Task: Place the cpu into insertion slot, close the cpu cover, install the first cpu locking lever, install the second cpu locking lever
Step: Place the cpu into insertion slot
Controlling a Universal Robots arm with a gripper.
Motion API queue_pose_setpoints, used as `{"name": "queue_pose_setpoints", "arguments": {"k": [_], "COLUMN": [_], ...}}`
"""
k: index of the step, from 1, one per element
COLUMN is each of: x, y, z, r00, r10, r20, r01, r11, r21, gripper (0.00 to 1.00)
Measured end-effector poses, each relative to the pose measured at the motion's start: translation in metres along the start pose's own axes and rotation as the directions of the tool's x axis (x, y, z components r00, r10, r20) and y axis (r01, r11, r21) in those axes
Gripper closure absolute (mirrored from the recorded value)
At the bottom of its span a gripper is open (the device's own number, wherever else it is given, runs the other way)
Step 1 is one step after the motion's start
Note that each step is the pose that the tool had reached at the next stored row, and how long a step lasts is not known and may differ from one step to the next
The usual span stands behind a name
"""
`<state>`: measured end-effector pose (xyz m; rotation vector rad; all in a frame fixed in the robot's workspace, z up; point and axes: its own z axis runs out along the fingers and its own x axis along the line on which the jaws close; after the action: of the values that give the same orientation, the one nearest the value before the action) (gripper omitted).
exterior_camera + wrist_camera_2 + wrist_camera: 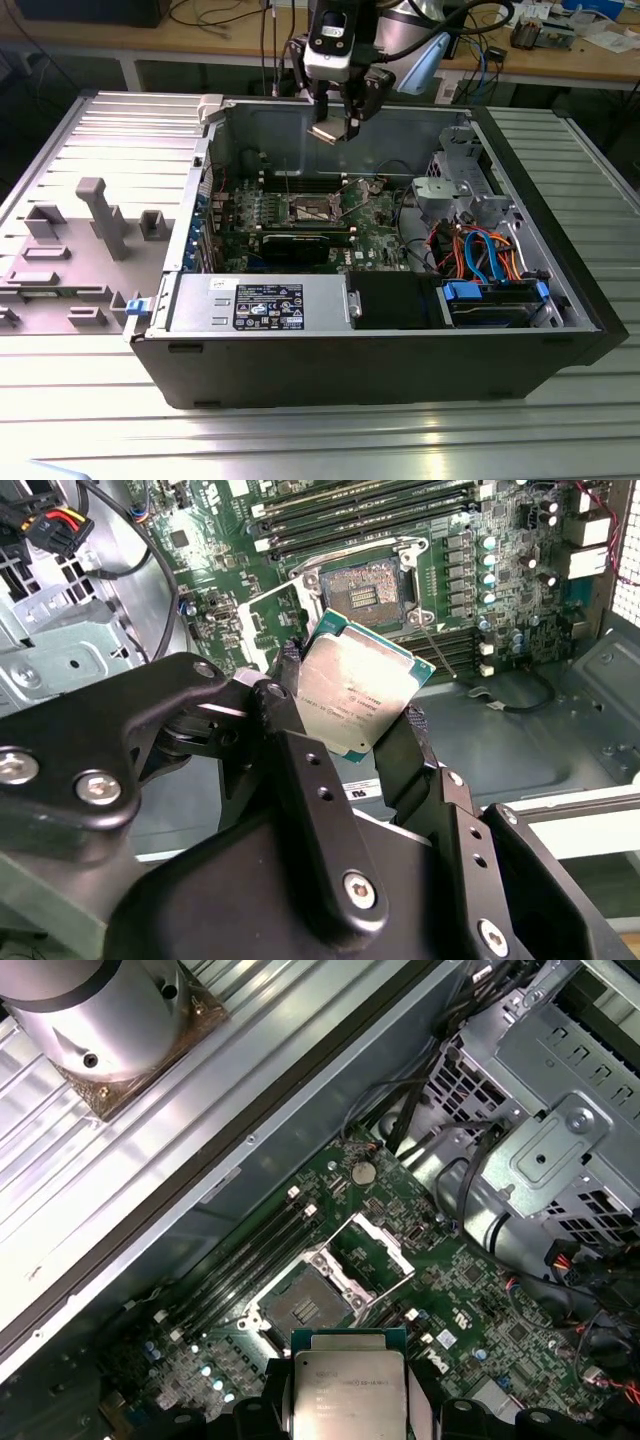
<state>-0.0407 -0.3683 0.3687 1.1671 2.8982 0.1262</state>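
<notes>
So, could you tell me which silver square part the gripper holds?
The solid grey square cpu, clamped in the gripper; the hollow-centred cpu cover sits open beside the socket.

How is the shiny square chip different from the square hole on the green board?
The cpu is held up in the air between the black fingers; the insertion slot sits on the green board, lower down. The cpu has a plain silver-grey top; the insertion slot has a dark middle inside a silver rim. Both are square and look about the same size.
</notes>
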Motion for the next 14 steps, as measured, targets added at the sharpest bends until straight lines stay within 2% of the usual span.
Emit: {"name": "queue_pose_setpoints", "arguments": {"k": [5, 14], "x": [0.0000, 0.0004], "y": [0.0000, -0.0004], "z": [0.0003, 0.0004], "r00": [0.9991, 0.9966], "r10": [0.043, 0.082], "r20": [0.0034, 0.0066], "r01": [-0.043, -0.082], "r11": [0.9991, 0.9966], "r21": [-0.0007, -0.0016], "gripper": [0.46, 0.46]}}
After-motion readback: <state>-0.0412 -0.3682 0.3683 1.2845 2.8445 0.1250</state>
